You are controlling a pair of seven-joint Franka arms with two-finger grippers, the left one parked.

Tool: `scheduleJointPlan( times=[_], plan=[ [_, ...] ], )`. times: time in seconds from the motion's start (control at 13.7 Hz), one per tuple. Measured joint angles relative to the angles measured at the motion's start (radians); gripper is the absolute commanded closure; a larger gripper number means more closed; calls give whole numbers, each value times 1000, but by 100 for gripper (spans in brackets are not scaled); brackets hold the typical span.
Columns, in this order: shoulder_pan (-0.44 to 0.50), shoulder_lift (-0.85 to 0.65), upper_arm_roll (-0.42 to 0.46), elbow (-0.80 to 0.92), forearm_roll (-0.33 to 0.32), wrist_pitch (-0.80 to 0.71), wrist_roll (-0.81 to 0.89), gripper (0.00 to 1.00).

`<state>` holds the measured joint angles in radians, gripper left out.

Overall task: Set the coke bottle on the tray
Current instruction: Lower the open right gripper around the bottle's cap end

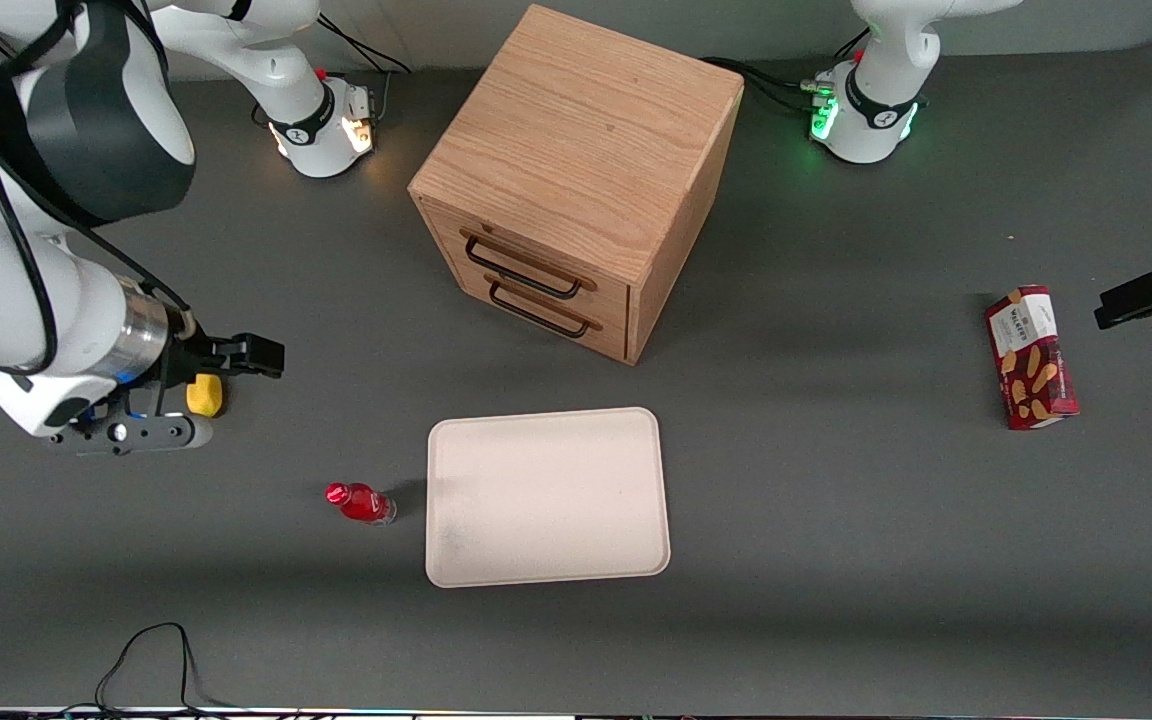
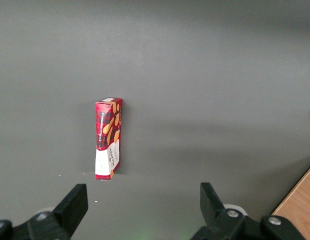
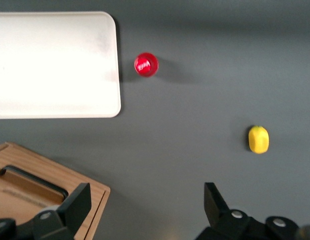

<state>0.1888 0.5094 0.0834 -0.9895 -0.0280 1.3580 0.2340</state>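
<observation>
Robotics laboratory workstation. 2 white arm bases (image 1: 321, 125) are bolted to a grey matte table (image 1: 836, 520), 1 glowing green and 1 amber, with black cables (image 1: 151, 655) trailing over the table edge. The gripper (image 1: 246, 356) hangs above the working arm's end of the table. Props are staged, not domestic: a small wooden drawer cabinet (image 1: 576, 180), a cream tray (image 1: 548, 497), a snack box (image 1: 1031, 357).

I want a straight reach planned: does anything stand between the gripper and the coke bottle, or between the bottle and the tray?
Nothing visible does. The gripper, jaws open, hangs above bare table; the yellow object lies off the line to the coke bottle. The tray lies right beside the bottle.
</observation>
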Motion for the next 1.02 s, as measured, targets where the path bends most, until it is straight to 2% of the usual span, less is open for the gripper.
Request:
scheduleJointPlan(
  times=[0.37,0.73,1.02],
  plan=[
    [0,131,10,1,3,143,0,1],
    [0,265,27,54,3,181,-19,1],
    [-6,313,27,77,3,238,-50,1]
  ],
)
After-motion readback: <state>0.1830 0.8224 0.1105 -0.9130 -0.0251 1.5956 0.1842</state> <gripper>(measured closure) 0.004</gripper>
